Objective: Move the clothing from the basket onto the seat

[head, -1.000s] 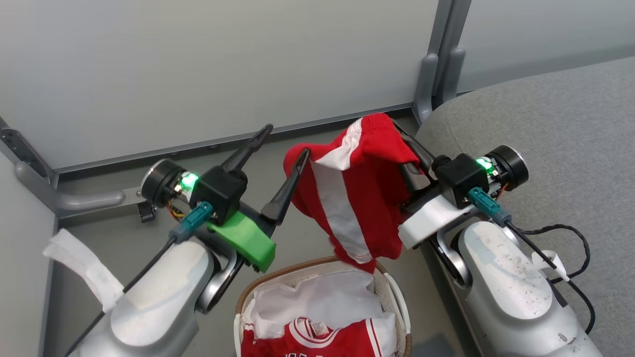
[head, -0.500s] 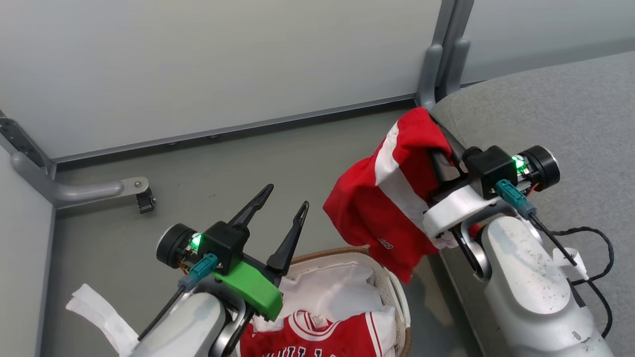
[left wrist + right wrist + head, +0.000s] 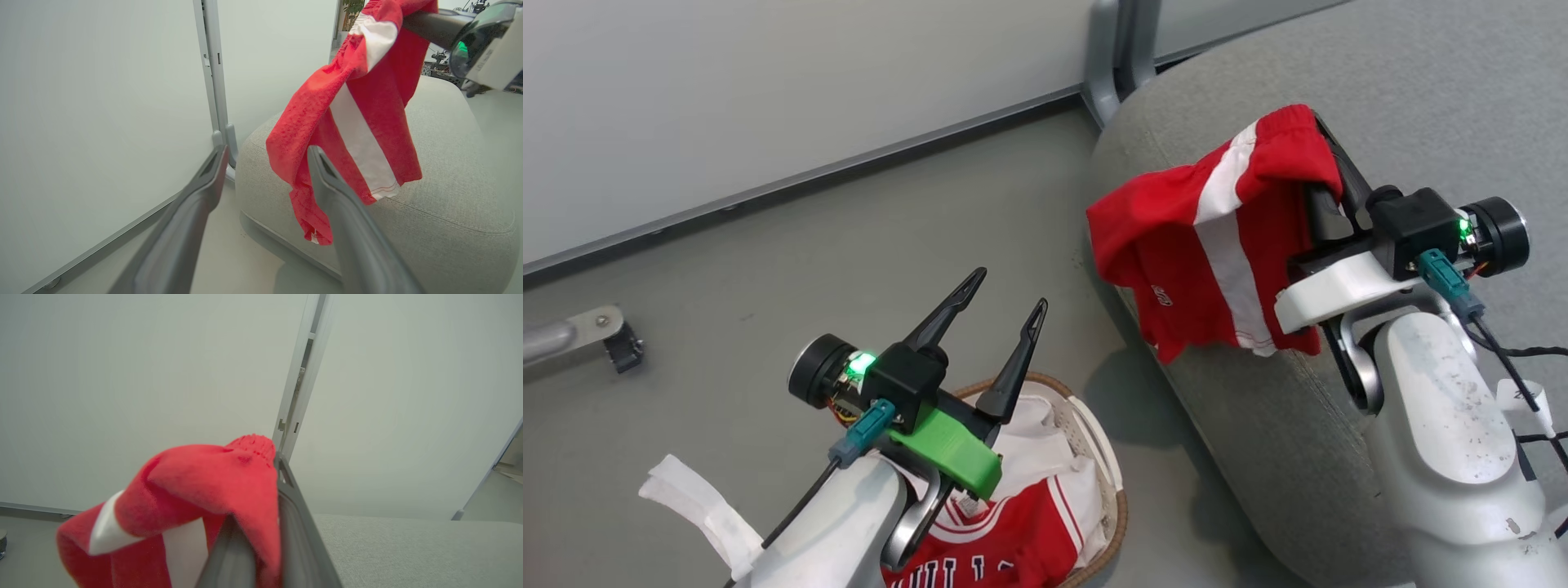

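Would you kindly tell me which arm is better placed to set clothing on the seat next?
Right. The right pincer is shut on a red garment hanging over the grey seat; the left pincer is open and empty by the basket.

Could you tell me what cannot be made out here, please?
Lettering on the jersey in the basket: head view, cut off by the bottom edge and the left forearm.
Tips of right gripper: head view, under the red garment.
Garment's logo: head view, too small to read.
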